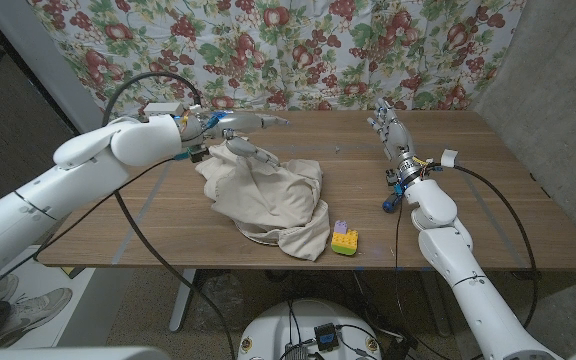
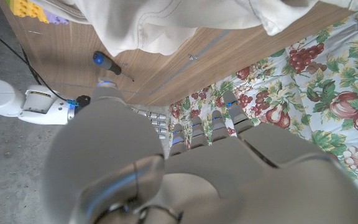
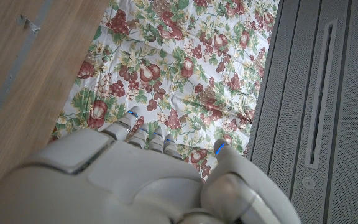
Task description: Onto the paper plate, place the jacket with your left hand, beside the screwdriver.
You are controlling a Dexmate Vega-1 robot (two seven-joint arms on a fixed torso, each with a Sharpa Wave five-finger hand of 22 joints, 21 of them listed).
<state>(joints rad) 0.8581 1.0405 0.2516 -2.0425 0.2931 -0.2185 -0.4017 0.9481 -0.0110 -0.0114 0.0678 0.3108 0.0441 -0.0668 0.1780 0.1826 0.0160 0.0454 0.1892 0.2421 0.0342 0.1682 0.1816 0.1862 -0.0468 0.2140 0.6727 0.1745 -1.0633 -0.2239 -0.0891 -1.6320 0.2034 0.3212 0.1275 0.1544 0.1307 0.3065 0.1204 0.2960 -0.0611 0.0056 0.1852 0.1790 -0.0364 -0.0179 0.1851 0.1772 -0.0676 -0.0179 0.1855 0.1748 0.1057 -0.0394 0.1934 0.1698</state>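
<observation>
A beige jacket lies crumpled on the middle of the table, covering most of the paper plate, whose rim peeks out at the jacket's near edge. My left hand hovers over the jacket's far left part with fingers spread, all fingertips clear above the cloth, nothing gripped. In the left wrist view the jacket lies beyond my left hand. The blue-handled screwdriver lies on the bare table by my right forearm, also visible in the left wrist view. My right hand points forward, about level, fingers apart, empty.
A yellow, green and purple toy block sits near the table's front edge, just right of the jacket. A floral curtain hangs behind the table. The right wrist view has my right hand over the wooden table.
</observation>
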